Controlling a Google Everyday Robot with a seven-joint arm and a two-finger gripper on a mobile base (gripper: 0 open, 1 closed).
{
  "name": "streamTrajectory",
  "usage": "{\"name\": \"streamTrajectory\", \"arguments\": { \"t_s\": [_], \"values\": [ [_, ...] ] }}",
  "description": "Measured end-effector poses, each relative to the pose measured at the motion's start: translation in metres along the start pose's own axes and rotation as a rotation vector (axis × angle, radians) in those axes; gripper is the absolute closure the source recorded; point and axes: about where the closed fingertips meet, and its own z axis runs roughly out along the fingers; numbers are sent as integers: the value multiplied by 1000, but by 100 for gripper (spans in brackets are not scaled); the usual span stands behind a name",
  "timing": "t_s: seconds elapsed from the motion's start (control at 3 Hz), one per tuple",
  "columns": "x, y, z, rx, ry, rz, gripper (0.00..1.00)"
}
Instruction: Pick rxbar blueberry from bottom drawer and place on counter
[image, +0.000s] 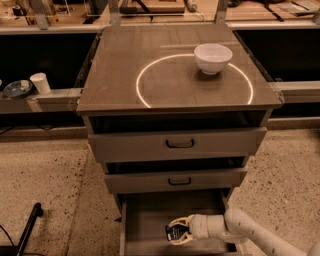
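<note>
The bottom drawer (145, 220) is pulled open at the foot of the cabinet. My gripper (178, 231) reaches into it from the right, and its pale fingers (181, 221) are closed around the rxbar blueberry (173, 233), a small dark wrapped bar with white lettering. The bar sits at the fingertips well above the drawer floor, near the middle of the drawer. The counter (120, 75) above is grey-brown and carries a bright white ring.
A white bowl (213, 57) stands on the counter at the ring's far right edge. Two upper drawers (180, 144) with black handles stick out slightly above the bottom one. A paper cup (40, 82) and a dish (16, 89) sit on a ledge at the left. A black bar (30, 225) lies on the floor.
</note>
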Motion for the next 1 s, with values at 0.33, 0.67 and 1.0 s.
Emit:
{"name": "streamTrajectory", "arguments": {
  "t_s": [0.33,0.67,1.0],
  "values": [
    [-1,0,3,-18,2,0,100],
    [-45,-9,-38,23,40,-86,100],
    [-102,-15,-83,49,85,-188,100]
  ]
}}
